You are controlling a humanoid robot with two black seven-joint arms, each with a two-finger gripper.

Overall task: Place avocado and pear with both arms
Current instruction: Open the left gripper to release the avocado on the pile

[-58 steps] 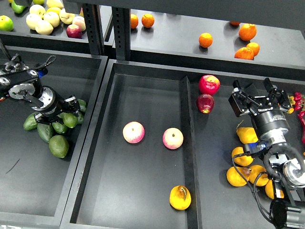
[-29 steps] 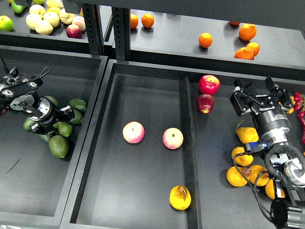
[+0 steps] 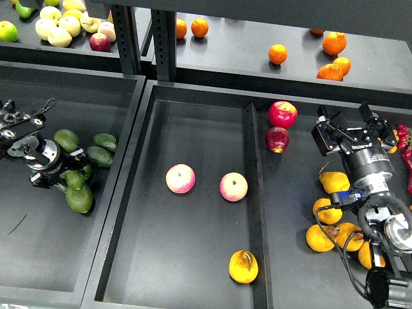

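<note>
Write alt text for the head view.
Left gripper sits among a pile of avocados in the left bin; the right gripper, jaws open, hovers above yellow pears. The middle tray holds two pink-yellow apples and one pear.

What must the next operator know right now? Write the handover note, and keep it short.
Left gripper: low in the left bin against the avocado; too dark to tell whether it grips.
Right gripper: open, empty, over the right compartment.
Pear: lying in the middle tray, near front corner, free of both grippers.
Done: the pear looks placed.
Left: no avocado in the middle tray; release the avocado in the left bin, then withdraw the left gripper.
</note>
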